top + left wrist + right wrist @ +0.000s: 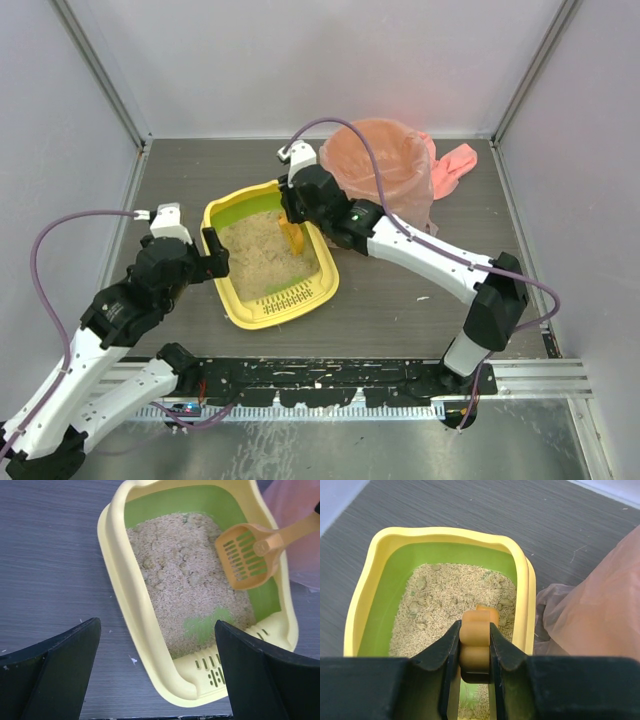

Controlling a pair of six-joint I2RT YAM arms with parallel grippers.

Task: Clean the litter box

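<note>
Orange slotted scoop point(247, 555), grasped by the right fingers point(502, 665), hangs over the litter box point(440, 535); left fingers point(65, 665) stand released beside its yellow rim.

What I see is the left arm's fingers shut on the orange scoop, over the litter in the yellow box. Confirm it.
Wrong arm. The right arm's fingers are shut on the orange scoop, over the litter in the yellow box. The right wrist view shows the handle pinched between them. The left arm's fingers stand open with nothing in them.
</note>
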